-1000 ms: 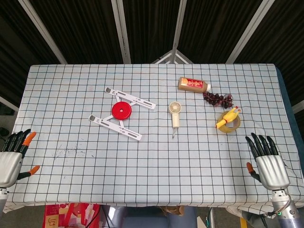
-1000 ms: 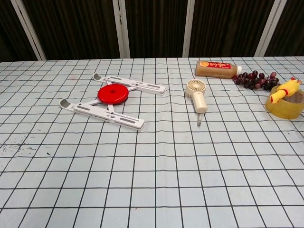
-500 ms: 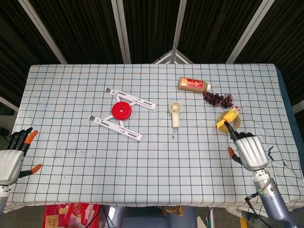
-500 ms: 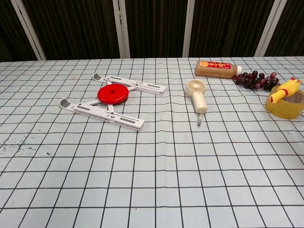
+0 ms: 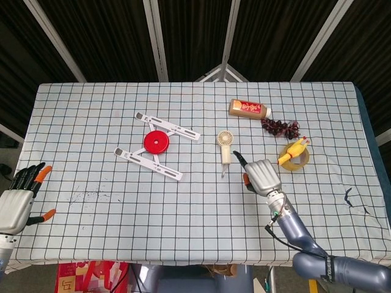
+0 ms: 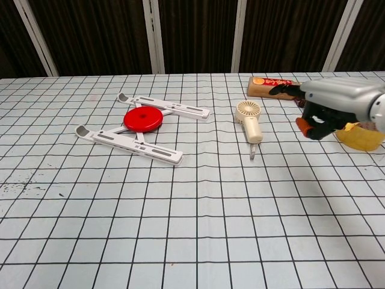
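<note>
Metal right hand [image 5: 263, 175] hovers over checked cloth [image 5: 91, 140].
Empty, fingers apart, beside small cream plastic fan [image 5: 225, 145]; left hand [image 5: 17, 201] spread, empty.

Both hands are showing silver-grey backs, black fingers and orange tips, the right hand [image 5: 263, 175] on a blue-grey forearm trailing a thin black cable, the left hand [image 5: 16, 204] similar.

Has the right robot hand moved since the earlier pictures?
Yes. In the head view the right robot hand has gone left and away from the table's near edge, and is now beside the small fan, left of the tape roll.
</note>
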Available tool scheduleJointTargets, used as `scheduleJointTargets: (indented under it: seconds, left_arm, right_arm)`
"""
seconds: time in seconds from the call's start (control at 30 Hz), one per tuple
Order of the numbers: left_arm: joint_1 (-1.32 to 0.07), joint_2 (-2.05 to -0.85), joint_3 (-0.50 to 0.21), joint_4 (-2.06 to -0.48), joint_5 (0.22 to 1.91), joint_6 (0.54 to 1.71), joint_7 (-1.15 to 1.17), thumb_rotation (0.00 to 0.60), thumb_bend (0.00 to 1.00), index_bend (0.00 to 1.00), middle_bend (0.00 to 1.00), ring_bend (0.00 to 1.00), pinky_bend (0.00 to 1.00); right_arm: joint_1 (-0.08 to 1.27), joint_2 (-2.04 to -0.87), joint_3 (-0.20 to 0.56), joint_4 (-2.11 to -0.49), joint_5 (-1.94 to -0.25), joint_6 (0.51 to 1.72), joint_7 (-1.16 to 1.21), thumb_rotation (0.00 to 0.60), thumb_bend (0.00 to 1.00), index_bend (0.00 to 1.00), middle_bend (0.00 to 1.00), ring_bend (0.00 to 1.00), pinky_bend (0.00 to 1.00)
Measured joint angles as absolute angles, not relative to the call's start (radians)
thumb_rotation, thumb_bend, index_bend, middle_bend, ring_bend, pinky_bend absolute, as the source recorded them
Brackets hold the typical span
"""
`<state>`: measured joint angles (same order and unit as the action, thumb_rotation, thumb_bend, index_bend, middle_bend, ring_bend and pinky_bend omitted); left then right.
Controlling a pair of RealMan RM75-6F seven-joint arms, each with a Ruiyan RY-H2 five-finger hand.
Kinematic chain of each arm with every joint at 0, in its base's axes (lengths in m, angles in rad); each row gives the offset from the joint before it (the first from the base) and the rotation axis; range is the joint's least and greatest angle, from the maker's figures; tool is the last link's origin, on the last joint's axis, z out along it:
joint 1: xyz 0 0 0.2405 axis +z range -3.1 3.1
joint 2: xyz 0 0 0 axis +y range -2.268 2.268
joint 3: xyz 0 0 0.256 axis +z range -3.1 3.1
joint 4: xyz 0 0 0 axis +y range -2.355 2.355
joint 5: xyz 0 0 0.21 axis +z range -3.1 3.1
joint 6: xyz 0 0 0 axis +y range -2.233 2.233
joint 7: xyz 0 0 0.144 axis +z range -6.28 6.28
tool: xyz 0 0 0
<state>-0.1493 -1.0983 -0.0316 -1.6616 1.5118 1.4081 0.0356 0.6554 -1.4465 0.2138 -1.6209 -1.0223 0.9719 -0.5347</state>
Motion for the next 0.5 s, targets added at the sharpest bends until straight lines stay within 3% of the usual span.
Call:
scheduleJointTargets:
  seconds: [0.5]
  left_arm:
    - [-0.152,-1.087,-0.029,-1.665,1.511,1.403,0.006,0.6,0.03,0.0,0.0,0.0,0.0]
  right_arm:
    - [0.782,-1.634,0.245,-1.403,-0.787,0.911,-0.623,0.6,0.69,0.0,0.86,0.93,0.82]
